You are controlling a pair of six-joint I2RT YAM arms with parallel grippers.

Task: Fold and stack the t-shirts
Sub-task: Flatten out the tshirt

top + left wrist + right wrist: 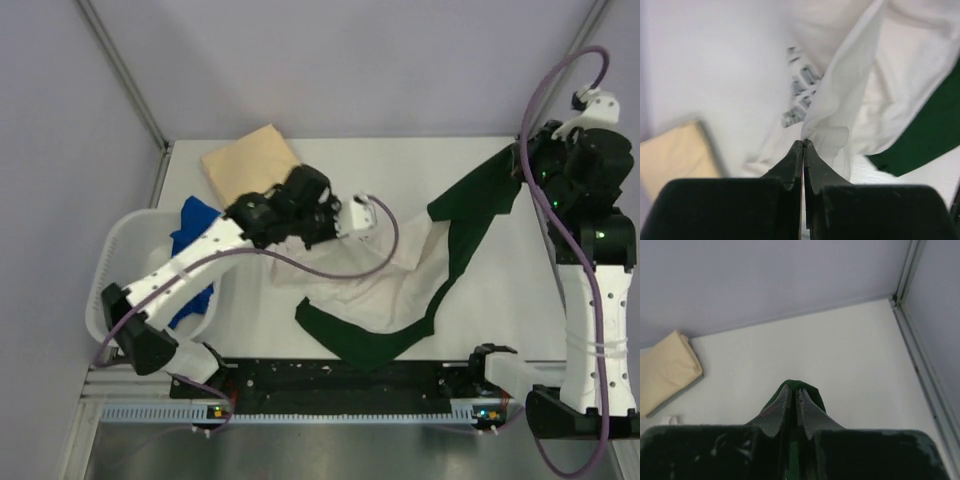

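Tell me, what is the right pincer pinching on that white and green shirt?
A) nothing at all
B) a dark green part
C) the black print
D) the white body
B: the right wrist view shows the right pincer shut on dark green cloth of the shirt.

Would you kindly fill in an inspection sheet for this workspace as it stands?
Surface: white table, shirt sprawled across its middle.
Job's things: white shirt crumpled mid-table; tan shirt folded at far left; blue shirts in the basket.
Clutter: white basket at the left edge.
Grippers: left gripper shut on the white shirt; right gripper shut on its green sleeve, held above the table.
Cables: purple cable loops over the white shirt; second purple cable arcs above the right arm.
Surroundings: pale walls, metal frame post.
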